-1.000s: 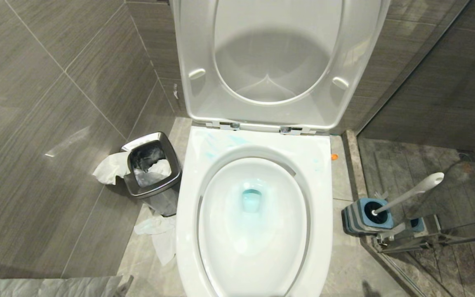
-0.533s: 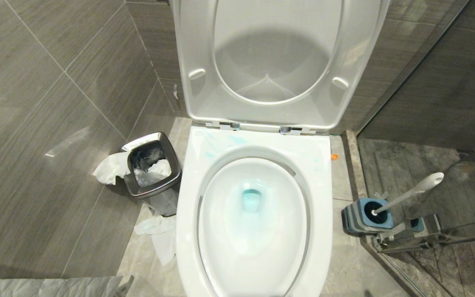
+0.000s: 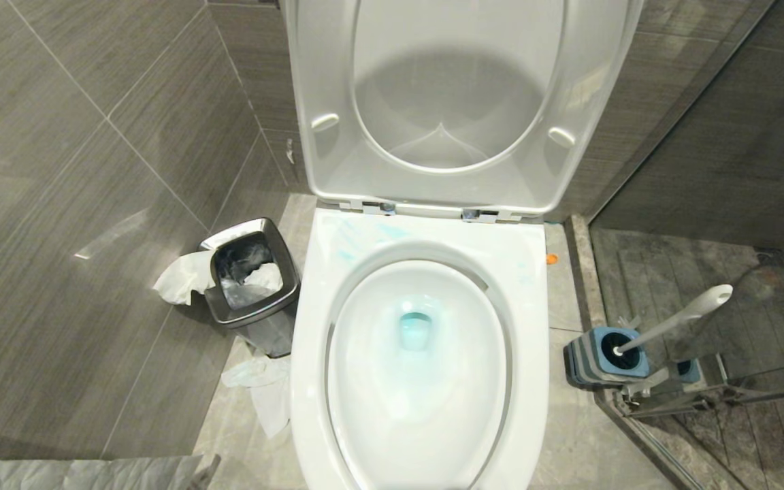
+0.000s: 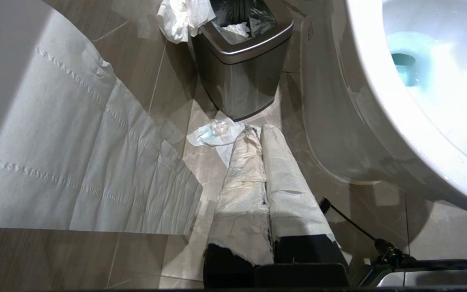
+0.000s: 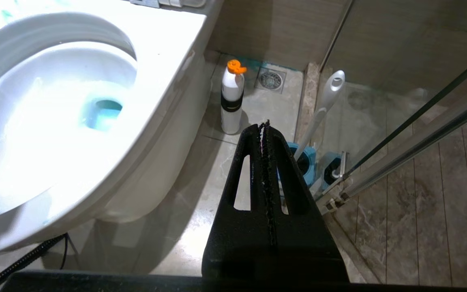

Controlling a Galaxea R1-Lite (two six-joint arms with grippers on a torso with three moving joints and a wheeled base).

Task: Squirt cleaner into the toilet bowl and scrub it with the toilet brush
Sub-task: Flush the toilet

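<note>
Teal-blue cleaner [image 3: 414,331] is seen tinting the white ceramic toilet bowl [image 3: 535,327]. The white-handled, navy-bristled toilet brush [image 5: 323,108] should be gripped mid-handle and lifted straight from its holder. The right end effector [image 5: 266,125] is pressed shut, empty, as is the left end effector [image 4: 260,134].

The left end effector [image 4: 253,134] has fingers wrapped in crumpled white paper over black. The right end effector [image 5: 265,125] is black, slotted, rough-edged.

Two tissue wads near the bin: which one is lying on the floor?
The wad on the floor tile in front of the bin, beside the toilet bowl. The other wad hangs over the bin's rim on the wall side.
</note>
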